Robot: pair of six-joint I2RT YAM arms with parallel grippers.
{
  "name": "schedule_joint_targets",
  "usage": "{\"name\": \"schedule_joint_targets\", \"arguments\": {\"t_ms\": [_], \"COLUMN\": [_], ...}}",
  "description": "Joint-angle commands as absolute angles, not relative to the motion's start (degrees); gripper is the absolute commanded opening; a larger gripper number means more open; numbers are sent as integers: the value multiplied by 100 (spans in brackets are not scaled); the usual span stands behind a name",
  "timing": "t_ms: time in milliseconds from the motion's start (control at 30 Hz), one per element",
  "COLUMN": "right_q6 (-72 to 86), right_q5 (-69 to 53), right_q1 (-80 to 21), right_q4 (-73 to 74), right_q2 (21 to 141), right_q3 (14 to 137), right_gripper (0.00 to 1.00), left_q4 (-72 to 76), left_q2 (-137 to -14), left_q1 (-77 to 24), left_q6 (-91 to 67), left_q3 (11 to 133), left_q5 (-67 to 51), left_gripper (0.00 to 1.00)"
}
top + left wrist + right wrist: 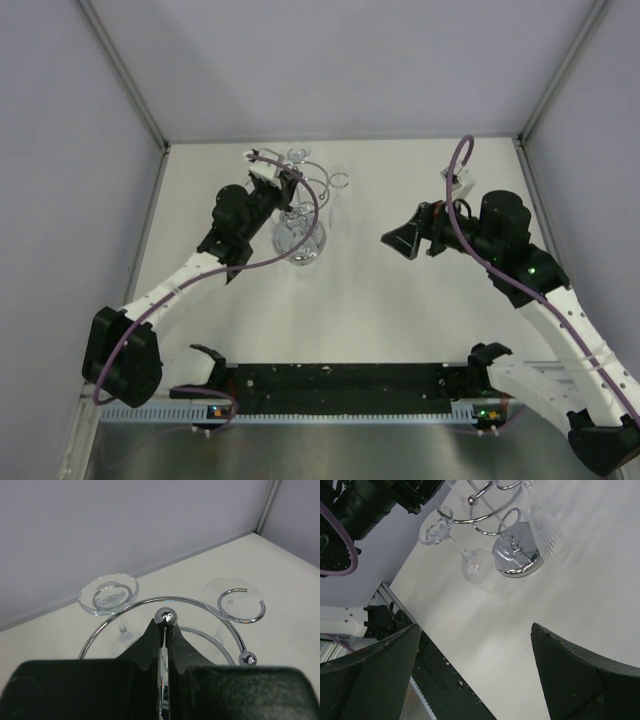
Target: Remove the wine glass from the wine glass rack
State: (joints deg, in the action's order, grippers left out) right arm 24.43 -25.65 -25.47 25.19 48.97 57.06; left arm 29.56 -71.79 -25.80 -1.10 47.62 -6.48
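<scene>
In the top view, walls close the desk (400, 310) on its left, far and right edges. The rack (300, 240) stands toward the far-left corner, short of the far edge. Your left gripper (287, 180) sits over the rack's top. Your right gripper (392, 241) hangs toward the right edge, pointing at the rack. Bare desk lies between them and runs on to the near edge.

In the left wrist view, your left gripper (164, 630) is pressed together, pinching a thin chrome rod of the rack (165, 616) just under its ball tip. Two glasses (109, 594) hang foot-up in wire rings. One foot is left of the ball and the other foot (232, 597) is right of it. Both feet are beside the fingers and apart from them.

In the right wrist view, your right gripper (475, 627) is spread wide and holds nothing, with bare desk between its fingers. The rack's base (527, 562) stands well beyond the fingertips. A plain glass (477, 569) hangs bowl-down from a ring on the side toward the left arm. A ribbed glass (547, 530) hangs just beside the base. Neither glass touches this gripper.
</scene>
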Motion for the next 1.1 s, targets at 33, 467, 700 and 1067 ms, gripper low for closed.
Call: {"name": "schedule_joint_targets", "arguments": {"t_ms": [33, 467, 700, 1067], "right_q6": [2329, 2197, 2162, 2083], "right_q5": [-2514, -2320, -2285, -2224], "right_q1": [-2637, -2637, -2646, -2646], "right_q4": [2487, 2847, 3006, 3217], "right_q2": [4843, 4623, 4500, 4342], "right_q3": [5845, 6020, 6091, 6126], "right_gripper": [92, 92, 92, 92], "left_q4": [3428, 3322, 3313, 3287], "left_q2": [-7216, -7506, -7716, -7928], "left_q1": [-2917, -3629, -4051, -4298], "left_q6": [-405, -202, -53, -44], "left_q3": [5282, 5686, 5967, 6056], "left_q5": [-827, -440, -176, -53], "left_gripper": [0, 0, 0, 0]}}
